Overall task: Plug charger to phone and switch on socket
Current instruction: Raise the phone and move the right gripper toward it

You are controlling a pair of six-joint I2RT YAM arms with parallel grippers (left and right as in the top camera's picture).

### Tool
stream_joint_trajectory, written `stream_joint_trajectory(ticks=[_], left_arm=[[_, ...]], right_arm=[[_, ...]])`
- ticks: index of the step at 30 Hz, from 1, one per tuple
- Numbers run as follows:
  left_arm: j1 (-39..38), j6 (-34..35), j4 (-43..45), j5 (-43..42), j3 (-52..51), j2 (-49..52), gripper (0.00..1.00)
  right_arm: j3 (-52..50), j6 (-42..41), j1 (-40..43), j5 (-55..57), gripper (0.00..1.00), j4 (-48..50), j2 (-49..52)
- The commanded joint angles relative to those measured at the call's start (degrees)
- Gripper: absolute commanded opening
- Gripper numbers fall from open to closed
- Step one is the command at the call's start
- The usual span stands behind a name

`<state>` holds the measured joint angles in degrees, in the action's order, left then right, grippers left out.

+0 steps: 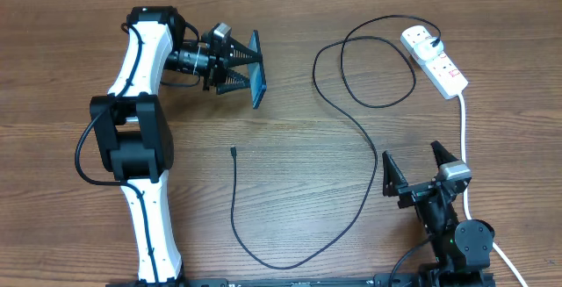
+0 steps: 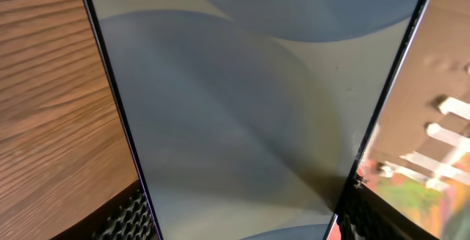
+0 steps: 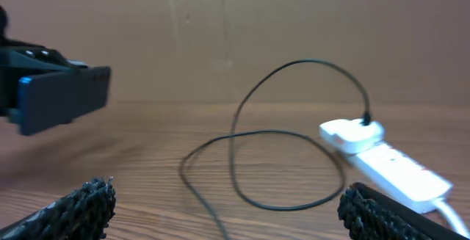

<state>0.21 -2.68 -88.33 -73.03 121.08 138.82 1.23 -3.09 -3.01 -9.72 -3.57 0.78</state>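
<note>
My left gripper (image 1: pixel 244 68) is shut on the phone (image 1: pixel 258 68) and holds it on edge above the table at the upper left. In the left wrist view the phone's light blue screen (image 2: pixel 242 108) fills the frame between the fingers. The charger cable (image 1: pixel 356 129) loops across the middle of the table, and its free connector tip (image 1: pixel 234 151) lies below the phone. Its other end is plugged into the white socket strip (image 1: pixel 436 59) at the upper right. My right gripper (image 1: pixel 414 166) is open and empty at the lower right. The right wrist view shows the cable (image 3: pixel 242 144), the strip (image 3: pixel 382 159) and the held phone (image 3: pixel 62 97).
The strip's thick white cord (image 1: pixel 465 155) runs down past my right gripper to the table's front edge. A cardboard wall (image 3: pixel 235 34) stands behind the table. Wooden tabletop (image 1: pixel 290 199) lies between the arms.
</note>
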Motion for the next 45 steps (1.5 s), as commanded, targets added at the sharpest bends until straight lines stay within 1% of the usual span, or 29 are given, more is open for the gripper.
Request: stream_joint_trajectory(ticks=[1, 4, 5, 7, 11, 15, 17, 19, 21, 22, 23, 24, 28, 30, 31, 34, 36, 38, 40, 41, 45], left_arm=[[0.11, -2.71, -0.13, -6.29, 1.62, 0.02, 0.61], [0.11, -2.71, -0.13, -6.51, 1.62, 0.02, 0.61], [0.11, -2.71, -0.13, -6.49, 1.62, 0.02, 0.61], [0.09, -2.99, -0.15, -6.47, 1.62, 0.02, 0.61], [0.09, -2.99, -0.13, -6.27, 1.62, 0.02, 0.61], [0.09, -2.97, -0.11, -6.25, 1.62, 0.02, 0.61], [0.09, -2.97, -0.11, -6.19, 1.62, 0.02, 0.62], [0.09, -2.99, -0.11, -6.01, 1.62, 0.02, 0.62], [0.09, -2.99, -0.11, -5.92, 1.62, 0.02, 0.61], [0.04, -2.99, -0.09, -5.84, 1.62, 0.02, 0.62], [0.0, -2.97, -0.09, -5.73, 1.62, 0.02, 0.62], [-0.02, -2.95, -0.11, -5.38, 1.62, 0.02, 0.62], [-0.61, -2.91, -0.11, -4.33, 1.62, 0.02, 0.62], [-0.85, -2.86, -0.11, -4.35, 1.62, 0.02, 0.62], [-0.9, -2.82, -0.11, -4.37, 1.62, 0.02, 0.63], [-0.98, -2.45, -0.13, -4.28, 1.62, 0.02, 0.63], [-0.98, -2.38, -0.13, -3.43, 1.62, 0.02, 0.63], [-0.98, -1.97, -0.11, -2.38, 1.62, 0.02, 0.63], [-0.98, -1.97, -0.04, -1.07, 1.62, 0.02, 0.63], [-0.98, -1.95, -0.04, -0.46, 1.62, 0.02, 0.63], [-1.05, -1.62, -0.11, 1.49, 1.62, 0.02, 0.63]], right_arm=[[5.62, -6.51, 0.15, -4.83, 1.0, -0.28, 1.7], [12.76, -7.02, 0.13, -6.93, 1.0, -3.78, 6.58], [19.02, -6.97, 0.13, -8.09, 1.0, -7.41, 11.85], [25.55, -6.95, 0.13, -9.51, 1.0, -11.21, 17.73], [43.52, -6.93, 0.13, -13.18, 1.0, -24.33, 33.88], [60.85, -6.97, 0.13, -13.55, 1.0, -39.56, 49.7], [67.08, -7.23, 0.13, -13.84, 1.0, -42.56, 56.33], [71.3, -7.82, 0.13, -16.65, 1.0, -44.26, 61.79], [73.31, -7.87, 0.13, -21.4, 1.0, -43.63, 65.85], [73.5, -8.68, -0.04, -26.84, 1.0, -40.92, 69.66], [73.48, -10.1, -0.37, -27.04, 0.98, -40.24, 71.17], [73.46, -11.63, -1.07, -27.02, 0.98, -39.52, 73.0], [73.4, -13.73, -6.27, -26.99, 0.94, -36.0, 79.54], [73.4, -14.75, -9.38, -25.77, 0.95, -34.29, 82.4], [73.4, -14.95, -10.67, -25.16, 1.0, -33.68, 83.6], [73.4, -15.82, -13.7, -25.24, 1.0, -30.99, 87.27], [73.42, -17.77, -14.6, -26.67, 1.0, -29.9, 89.0], [73.42, -17.75, -15.02, -28.15, 1.0, -29.24, 89.88], [73.4, -17.77, -15.45, -27.91, 0.91, -29.24, 90.36], [73.4, -17.75, -15.76, -27.85, 0.88, -29.22, 90.53], [73.4, -17.75, -17.16, -26.05, 0.88, -29.46, 90.71]])
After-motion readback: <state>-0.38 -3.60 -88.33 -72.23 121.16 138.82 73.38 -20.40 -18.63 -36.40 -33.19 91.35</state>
